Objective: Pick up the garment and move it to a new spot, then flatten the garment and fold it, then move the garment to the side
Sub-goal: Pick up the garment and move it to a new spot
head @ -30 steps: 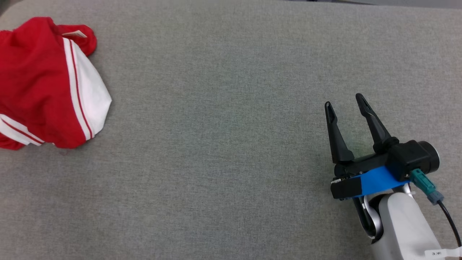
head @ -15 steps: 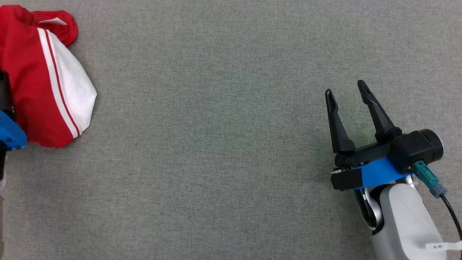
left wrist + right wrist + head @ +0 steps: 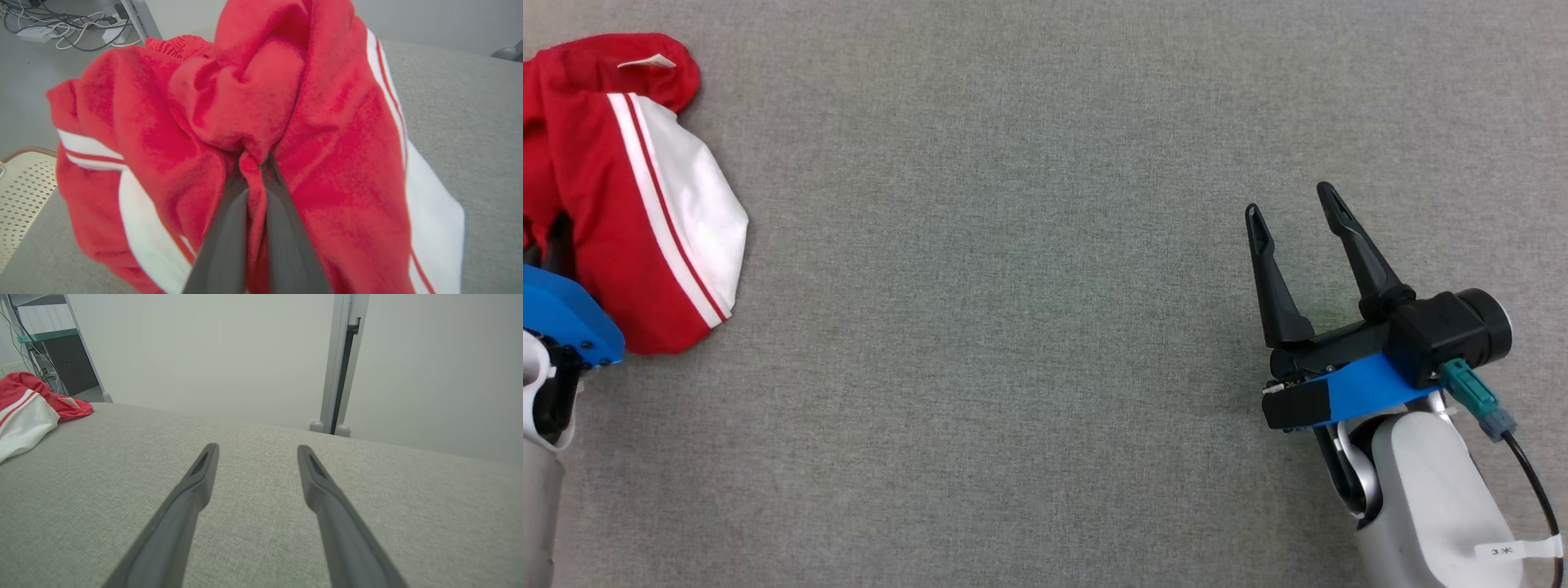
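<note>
**Inspector:** Begin at the left end of the table [image 3: 1013, 343]. What lies there?

**Assistant:** The garment [image 3: 629, 196]. It is red with white panels and stripes, and it is bunched at the table's left edge, toward the far side. A white label [image 3: 645, 60] shows on its far fold. In the right wrist view the white panel appears to rest on the table.

**Inspector:** And the left gripper [image 3: 254, 163]?

**Assistant:** It is at the table's left edge, pushed into the garment. In the left wrist view its fingers [image 3: 229, 228] stand nearly together with a ridge of red cloth pinched between them. The cloth bulges up around the tips. I cannot tell whether the gripped part is off the table.

**Inspector:** Anything off the table on that side?

**Assistant:** A cream perforated chair [image 3: 20, 183] stands just beside the table's edge, and cables [image 3: 61, 24] lie on the floor beyond it.

**Inspector:** Now the right end.

**Assistant:** The right gripper [image 3: 1288, 201] is over the table's right part, toward the near side and well apart from the garment. Its fingers are spread wide, hold nothing, and point toward the table's far edge. A pale upright post [image 3: 339, 363] stands beyond that far edge.
</note>
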Available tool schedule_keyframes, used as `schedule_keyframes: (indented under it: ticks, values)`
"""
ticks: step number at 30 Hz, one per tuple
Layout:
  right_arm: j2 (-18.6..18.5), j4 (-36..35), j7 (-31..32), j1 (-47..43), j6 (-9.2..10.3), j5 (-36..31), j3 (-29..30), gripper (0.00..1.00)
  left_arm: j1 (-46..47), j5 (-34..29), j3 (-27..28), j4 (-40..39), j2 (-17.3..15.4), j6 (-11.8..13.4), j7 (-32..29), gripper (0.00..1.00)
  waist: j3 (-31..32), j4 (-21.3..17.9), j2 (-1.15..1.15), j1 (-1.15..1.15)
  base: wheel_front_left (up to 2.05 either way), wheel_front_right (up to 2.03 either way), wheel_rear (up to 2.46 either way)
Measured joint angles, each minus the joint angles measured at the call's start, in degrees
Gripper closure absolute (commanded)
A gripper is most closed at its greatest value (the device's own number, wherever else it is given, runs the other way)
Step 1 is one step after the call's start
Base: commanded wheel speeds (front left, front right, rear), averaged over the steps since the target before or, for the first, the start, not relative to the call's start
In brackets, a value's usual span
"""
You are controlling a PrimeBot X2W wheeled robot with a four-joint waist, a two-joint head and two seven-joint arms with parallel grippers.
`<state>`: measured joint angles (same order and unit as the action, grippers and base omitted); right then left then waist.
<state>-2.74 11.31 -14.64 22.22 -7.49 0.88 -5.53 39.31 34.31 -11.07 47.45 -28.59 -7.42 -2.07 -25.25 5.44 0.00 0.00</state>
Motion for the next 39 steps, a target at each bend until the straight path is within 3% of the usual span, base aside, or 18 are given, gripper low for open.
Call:
schedule_keyframes:
  ticks: [13,18,23,32,39]
  values:
    - [0.0,2.99,-0.23,-0.02,0.0,3.31,-0.8,0.0,5.05,-2.32,-3.43,-3.27,-3.86,-0.01,10.61,1.0,5.22,-0.99,0.0,0.0,0.0,0.0,0.0]
    - [0.0,3.71,-0.35,-0.31,0.0,5.15,-1.11,0.0,7.45,-4.17,-4.52,-8.79,-5.32,0.0,12.77,1.0,7.6,-2.44,0.0,0.0,0.0,0.0,0.0]
    - [0.0,2.89,-0.41,-1.48,0.0,6.99,-1.33,0.0,9.73,-5.89,-5.41,-17.4,-6.87,0.42,12.12,1.0,9.18,-4.87,0.0,0.0,0.0,0.0,0.0]
    - [0.01,2.22,-0.42,-2.48,0.0,9.91,-1.94,0.0,14.5,-7.2,-6.46,-35.33,-7.94,2.7,5.76,1.0,9.66,-11.72,0.0,-0.01,0.0,0.0,0.0]
    - [-0.03,1.52,-0.42,-2.66,0.0,12.18,-2.04,0.0,17.59,-7.35,-8.88,-42.56,-5.91,3.33,1.43,1.0,8.97,-18.01,0.0,-0.01,0.0,0.0,0.0]
